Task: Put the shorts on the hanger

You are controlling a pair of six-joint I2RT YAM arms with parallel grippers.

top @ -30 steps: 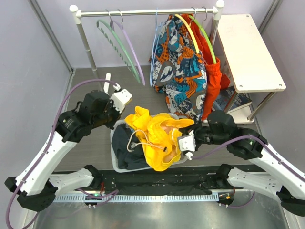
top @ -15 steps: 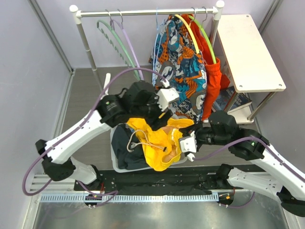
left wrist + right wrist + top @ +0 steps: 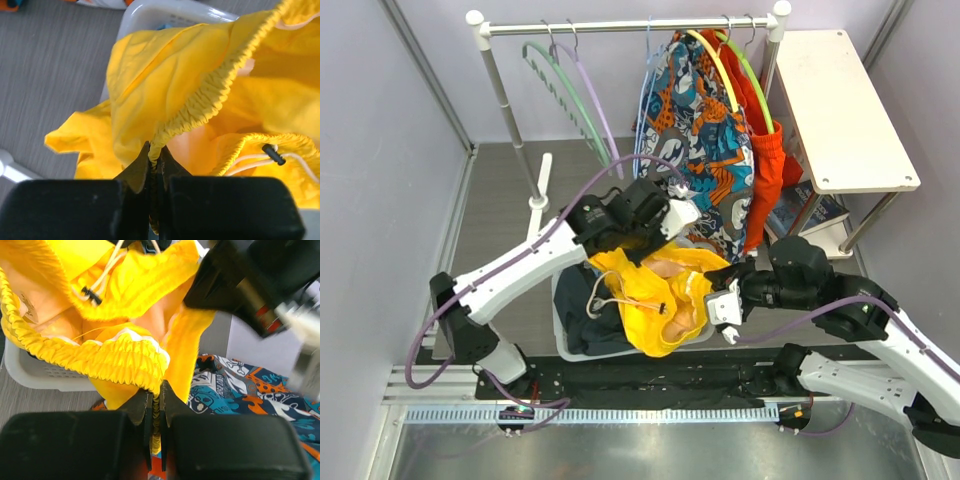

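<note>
Left gripper [image 3: 155,156]: jaws pinched shut on the elastic waistband of the yellow shorts [image 3: 150,75]. It holds them at the far edge of the bundle, with only a thin fold between the tips.
Right gripper [image 3: 156,390]: likewise closed tight on the gathered waistband, at the end nearest the orange-and-teal patterned shorts [image 3: 705,130].
Shorts: bunched over the white laundry basket [image 3: 558,312], waist opening upward and held between the two grips. The legs sag into the basket and over its near rim. The white drawstring [image 3: 280,157] hangs loose out of the waist.
Hanger [image 3: 643,100]: the light-blue one hangs by its hook from the rail [image 3: 610,26] at the back. It sits right against the patterned shorts and well apart from the yellow pair. I cannot tell whether it already carries that patterned garment.
Other hangers: mint-green hanger [image 3: 555,85] and lilac hanger [image 3: 598,105] hang bare further left on the rail.
Step in hand: judged as the pick-up, with both arms gripping the waistband and the garment not yet clear of the basket.
Next move calls for: opening the right gripper to take a new hold while the left keeps its grip. The waist should stay taut and level when it is later carried back toward the blue hanger.
Watch for: a thin pinch slipping off the elastic.
</note>
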